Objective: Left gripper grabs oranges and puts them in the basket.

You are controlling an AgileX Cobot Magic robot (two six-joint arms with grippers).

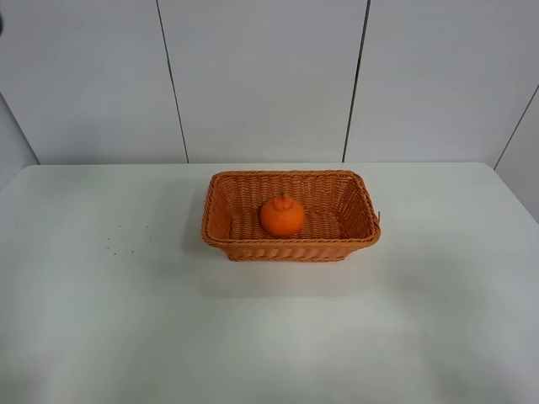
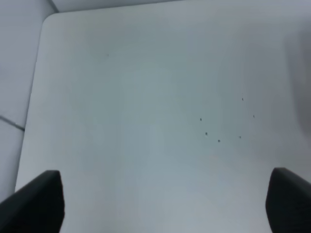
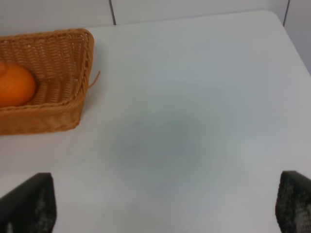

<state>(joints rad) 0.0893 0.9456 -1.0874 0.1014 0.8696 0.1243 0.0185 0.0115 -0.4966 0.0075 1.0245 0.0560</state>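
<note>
A bright orange (image 1: 282, 215) with a knobby top lies inside the woven wicker basket (image 1: 221, 200) at the middle of the white table. It also shows in the right wrist view, the orange (image 3: 14, 85) inside the basket (image 3: 73, 104). Only a small dark bit of my left arm shows in the exterior high view, at the upper left edge. My left gripper (image 2: 160, 204) is open and empty above bare table with tiny dark specks; only its fingertips (image 2: 36, 201) show. My right gripper (image 3: 165, 208) is open and empty above the table to the right of the basket.
The white table (image 1: 126, 320) has a few tiny dark specks (image 1: 118, 240) left of the basket. A grey panelled wall (image 1: 261, 76) stands behind the table. The table's rounded far left corner (image 2: 48, 19) shows in the left wrist view.
</note>
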